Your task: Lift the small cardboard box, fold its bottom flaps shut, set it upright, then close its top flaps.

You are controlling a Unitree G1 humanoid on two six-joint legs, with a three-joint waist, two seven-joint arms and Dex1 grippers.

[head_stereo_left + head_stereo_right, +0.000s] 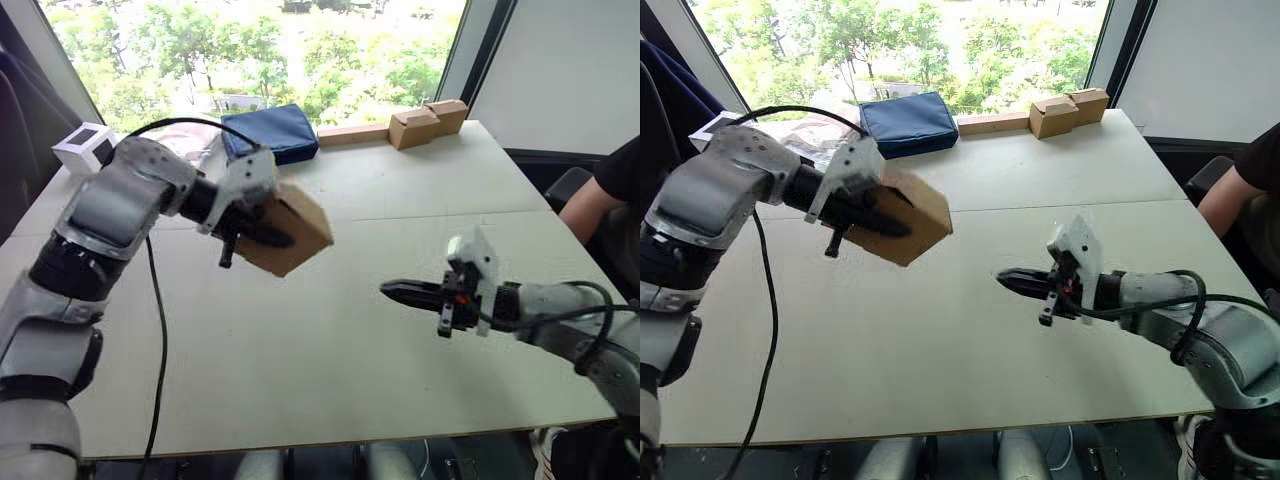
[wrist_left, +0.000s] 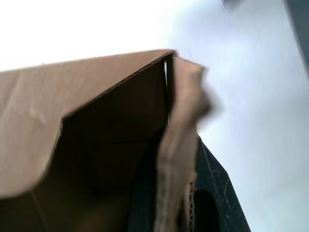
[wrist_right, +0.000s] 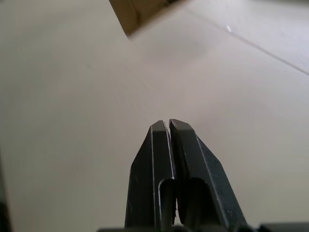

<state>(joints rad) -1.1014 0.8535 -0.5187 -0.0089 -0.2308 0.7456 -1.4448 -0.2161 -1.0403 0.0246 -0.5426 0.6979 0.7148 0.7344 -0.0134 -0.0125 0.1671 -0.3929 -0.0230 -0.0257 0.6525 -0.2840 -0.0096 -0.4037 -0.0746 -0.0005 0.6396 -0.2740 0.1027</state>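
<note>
Cardboard box (image 1: 290, 232) flaps half hidden

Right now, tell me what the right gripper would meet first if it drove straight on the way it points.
Probably the box. The right gripper, shut and empty, points across the table toward it, held aloft in the left gripper. Depth is unclear; it may pass just beneath the box.
</note>
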